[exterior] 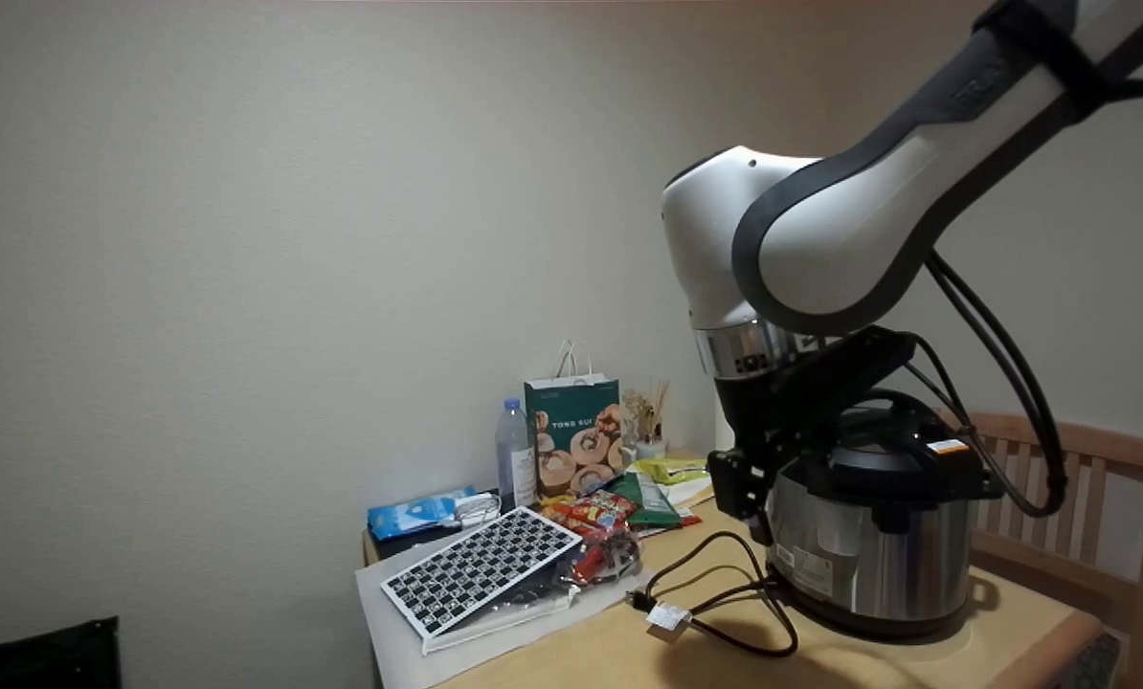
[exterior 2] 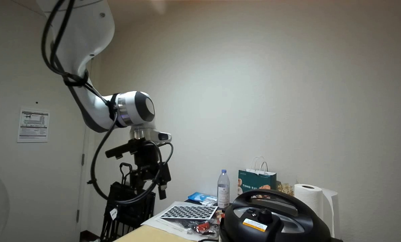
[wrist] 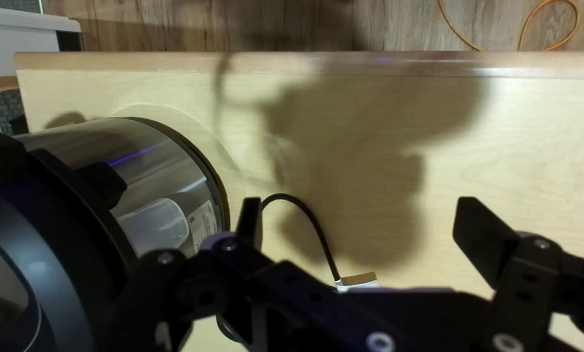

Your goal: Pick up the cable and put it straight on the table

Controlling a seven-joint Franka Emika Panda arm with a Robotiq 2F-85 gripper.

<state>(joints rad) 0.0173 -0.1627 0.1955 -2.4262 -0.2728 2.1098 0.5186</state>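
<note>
A black cable (exterior: 768, 655) lies in loose loops on the wooden table (exterior: 552, 665), beside the steel and black cooker (exterior: 878, 565). Its plug (exterior: 640, 601) and white tag (exterior: 667, 617) point away from the cooker. In the wrist view a curve of the cable (wrist: 318, 224) and part of the tag (wrist: 358, 282) show; the rest is hidden behind the gripper. My gripper (wrist: 360, 212) is open and empty, above the table and cable, with its left finger overlapping the cable in view. In both exterior views the gripper (exterior: 759, 529) (exterior 2: 162, 192) hangs pointing down, close to the cooker in one image.
The cooker (wrist: 140, 146) stands close on the left in the wrist view. A white panel with black squares (exterior: 481, 571), snack packets (exterior: 600, 512), a bottle (exterior: 514, 455) and a green bag (exterior: 576, 431) stand behind. A chair (exterior: 1079, 507) is beyond the cooker.
</note>
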